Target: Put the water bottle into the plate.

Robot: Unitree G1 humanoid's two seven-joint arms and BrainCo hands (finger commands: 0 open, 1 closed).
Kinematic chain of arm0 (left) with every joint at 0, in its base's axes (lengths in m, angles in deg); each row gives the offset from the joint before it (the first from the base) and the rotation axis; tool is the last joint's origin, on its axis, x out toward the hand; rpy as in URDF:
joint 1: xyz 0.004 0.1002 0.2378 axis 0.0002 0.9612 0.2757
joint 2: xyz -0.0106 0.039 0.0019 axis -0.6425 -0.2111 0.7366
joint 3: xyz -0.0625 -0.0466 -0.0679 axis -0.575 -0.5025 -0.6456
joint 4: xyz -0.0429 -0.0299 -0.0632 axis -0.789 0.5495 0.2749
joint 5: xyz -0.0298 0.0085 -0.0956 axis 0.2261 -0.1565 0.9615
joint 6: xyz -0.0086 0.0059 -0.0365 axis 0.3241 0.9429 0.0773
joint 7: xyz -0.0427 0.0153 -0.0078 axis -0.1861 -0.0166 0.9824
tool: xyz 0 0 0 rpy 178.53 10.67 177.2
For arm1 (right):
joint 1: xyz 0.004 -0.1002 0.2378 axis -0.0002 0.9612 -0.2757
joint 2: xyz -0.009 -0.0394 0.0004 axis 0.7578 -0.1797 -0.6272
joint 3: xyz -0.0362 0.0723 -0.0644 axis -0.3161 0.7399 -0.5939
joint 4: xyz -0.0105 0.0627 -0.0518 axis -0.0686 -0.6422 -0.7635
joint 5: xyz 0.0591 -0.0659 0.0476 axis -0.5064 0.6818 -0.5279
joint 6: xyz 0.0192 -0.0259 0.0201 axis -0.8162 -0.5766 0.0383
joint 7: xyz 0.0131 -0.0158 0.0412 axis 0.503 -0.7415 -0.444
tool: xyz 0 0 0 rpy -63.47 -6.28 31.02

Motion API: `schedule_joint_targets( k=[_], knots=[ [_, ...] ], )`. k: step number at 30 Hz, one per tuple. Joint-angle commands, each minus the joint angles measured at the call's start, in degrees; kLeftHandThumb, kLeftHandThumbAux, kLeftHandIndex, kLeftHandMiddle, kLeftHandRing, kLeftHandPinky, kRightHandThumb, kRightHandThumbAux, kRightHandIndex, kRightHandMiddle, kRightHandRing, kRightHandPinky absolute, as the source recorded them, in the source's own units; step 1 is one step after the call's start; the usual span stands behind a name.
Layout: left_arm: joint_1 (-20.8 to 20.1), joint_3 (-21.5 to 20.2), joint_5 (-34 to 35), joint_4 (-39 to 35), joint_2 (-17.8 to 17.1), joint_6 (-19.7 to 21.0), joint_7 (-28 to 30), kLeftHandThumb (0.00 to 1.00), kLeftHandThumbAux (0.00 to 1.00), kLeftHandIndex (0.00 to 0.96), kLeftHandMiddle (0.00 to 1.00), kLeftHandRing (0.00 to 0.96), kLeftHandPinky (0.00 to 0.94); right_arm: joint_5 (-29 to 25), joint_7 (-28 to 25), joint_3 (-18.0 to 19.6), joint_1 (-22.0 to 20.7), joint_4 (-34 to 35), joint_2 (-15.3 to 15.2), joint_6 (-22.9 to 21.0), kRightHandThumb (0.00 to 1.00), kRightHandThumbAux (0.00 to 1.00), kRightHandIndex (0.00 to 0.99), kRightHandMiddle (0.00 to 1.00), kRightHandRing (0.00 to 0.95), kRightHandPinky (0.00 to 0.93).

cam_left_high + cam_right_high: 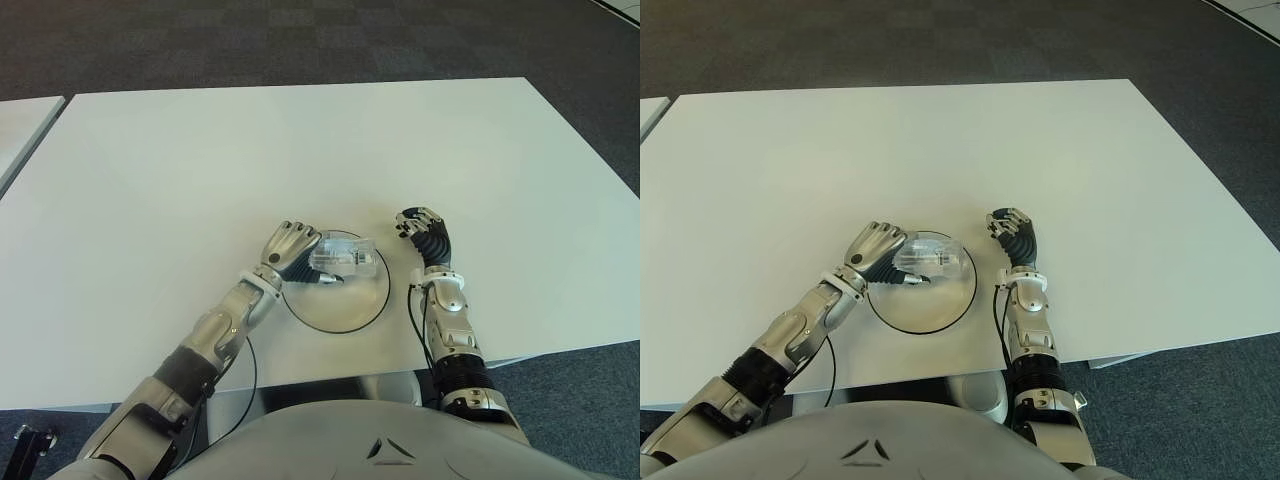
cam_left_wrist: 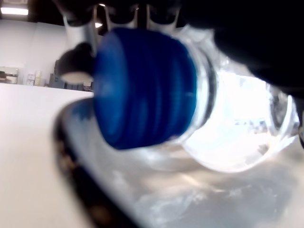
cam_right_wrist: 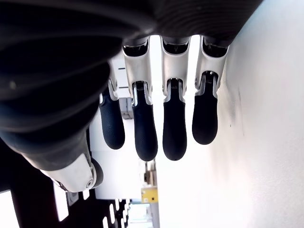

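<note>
Left hand [image 1: 291,247] curled over the clear water bottle [image 1: 343,257], fingers wrapped on its cap end; blue cap [image 2: 142,88] filling the left wrist view, close under the palm; bottle lying on its side, low over the plate [image 1: 375,293], a round clear plate with a dark rim, on the white table [image 1: 200,160]; from the wrist view apparently touching or almost touching the plate's surface, not possible to tell which.

Right hand [image 1: 424,232] just beside the plate on its right, fingers [image 3: 174,128] loosely curled, holding nothing; idle.

Task judged nearly done; only the release left.

Risks from here: a round bottle on its side, so likely to roll once let go; a shallow plate rim, perhaps too low to stop it; bottle body reaching toward the plate's far right edge, so a small push could send it over the rim onto the table; fingers opening unevenly could drag the cap end and turn the bottle; withdrawing with a fingertip caught on the cap could pull bottle or the light plate along.
</note>
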Motion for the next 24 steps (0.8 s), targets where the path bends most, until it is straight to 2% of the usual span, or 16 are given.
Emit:
schedule_joint_targets(
  k=[1,7,14,24],
  knots=[
    [0.3,1.3,-0.2,1.6,-0.6,-0.2,0.7,0.744,0.697,0.443,0.858,0.857,0.842,-0.5,-0.2,0.0,0.8,-1.4,0.4,-0.7,0.707,0.733,0.428,0.498,0.509,0.533],
    [0.2,1.9,-1.0,2.4,-0.8,-0.4,-2.0,0.745,0.697,0.443,0.859,0.858,0.854,-0.7,-0.5,0.1,0.7,-1.7,0.4,-0.4,0.707,0.733,0.429,0.499,0.505,0.523],
    [0.0,2.2,-1.2,3.3,-0.7,-0.6,-4.8,0.742,0.697,0.444,0.840,0.838,0.815,-0.8,-0.6,0.2,0.7,-1.8,0.5,-0.4,0.707,0.734,0.428,0.495,0.497,0.517],
    [-0.4,2.1,1.8,4.7,-1.2,-4.7,-7.1,0.724,0.694,0.439,0.759,0.765,0.766,-0.8,-0.6,0.4,0.7,-1.8,0.6,-0.3,0.707,0.733,0.429,0.499,0.505,0.528]
  ],
)
